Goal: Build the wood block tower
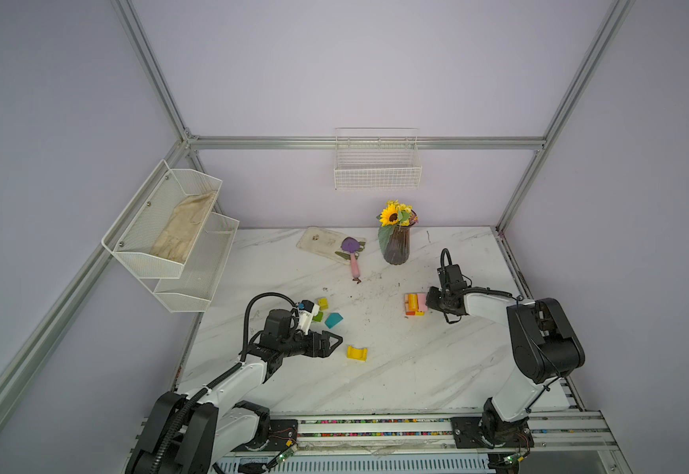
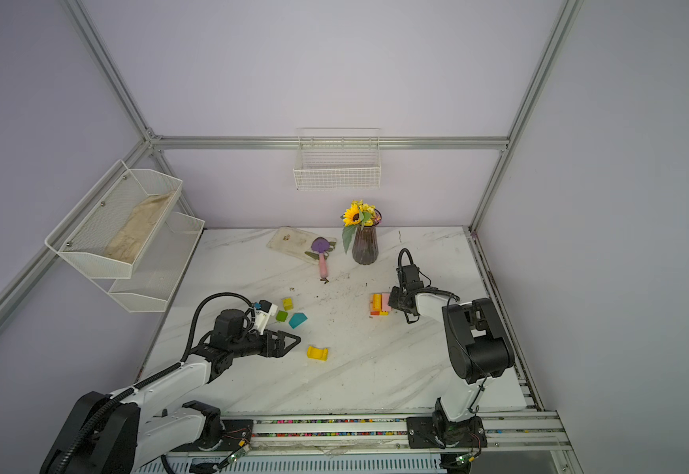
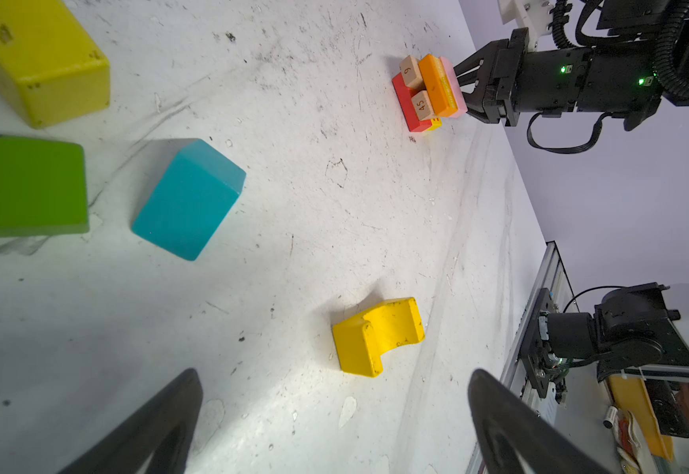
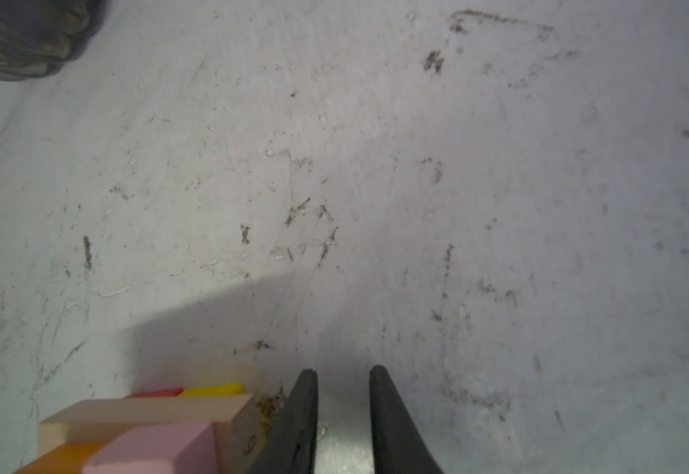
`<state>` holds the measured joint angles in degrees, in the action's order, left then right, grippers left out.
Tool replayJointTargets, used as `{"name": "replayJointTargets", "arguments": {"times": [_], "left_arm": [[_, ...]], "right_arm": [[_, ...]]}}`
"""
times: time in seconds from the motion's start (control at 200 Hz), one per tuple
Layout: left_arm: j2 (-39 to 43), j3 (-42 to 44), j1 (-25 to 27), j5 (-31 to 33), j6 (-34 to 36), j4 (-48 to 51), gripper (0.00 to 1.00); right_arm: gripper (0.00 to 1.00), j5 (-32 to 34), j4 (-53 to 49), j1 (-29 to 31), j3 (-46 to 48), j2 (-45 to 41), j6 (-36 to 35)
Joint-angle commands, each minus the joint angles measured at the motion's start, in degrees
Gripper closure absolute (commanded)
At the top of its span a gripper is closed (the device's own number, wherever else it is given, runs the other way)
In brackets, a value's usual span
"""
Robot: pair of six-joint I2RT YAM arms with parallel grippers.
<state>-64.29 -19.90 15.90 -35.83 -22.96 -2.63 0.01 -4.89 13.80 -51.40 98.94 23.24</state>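
On the white marble-look worktop (image 1: 437, 369), the tower (image 1: 414, 304) stands right of centre, about midway between the near and far edges. The left wrist view shows its make-up (image 3: 429, 92): a flat red block at the base with a small yellow piece beside it, two plain tan bars printed with numbers above that, then an orange block and a pink block on top.

The right gripper (image 4: 343, 373) sits low at the tower's right side. Its fingers (image 4: 302, 410) are only slightly apart, with bare worktop showing between them and nothing held. The nearer one is just beside the tan bar's end, though contact cannot be made out.

The remaining wood blocks lie loose left of centre. A yellow rectangular block (image 1: 323, 303) is the farthest, a green block (image 1: 318, 316) is just nearer than it, and a teal pointed block (image 1: 333, 320) lies to the green one's right. A yellow arch block (image 1: 356, 353) lies on its side, nearer still.

The left gripper (image 1: 330, 342) hovers just left of the arch with its fingers (image 3: 158, 422) spread fully wide and empty.

A dark ribbed glass vase of sunflowers (image 1: 395, 246) stands at the far edge.
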Motion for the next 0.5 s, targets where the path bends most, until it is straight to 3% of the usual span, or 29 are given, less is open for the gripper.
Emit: {"name": "replayJointTargets", "arguments": {"times": [0.0, 0.495], "left_arm": [[0.1, -2.6, 0.4, -1.1, 1.0, -2.0, 0.0], [0.1, -2.6, 0.4, -1.2, 1.1, -1.9, 0.0]], "right_arm": [[0.74, -1.9, -0.1, -0.2, 0.2, 0.8, -0.8], [0.74, -3.2, -0.1, 0.0, 3.6, -2.6, 0.6]]}}
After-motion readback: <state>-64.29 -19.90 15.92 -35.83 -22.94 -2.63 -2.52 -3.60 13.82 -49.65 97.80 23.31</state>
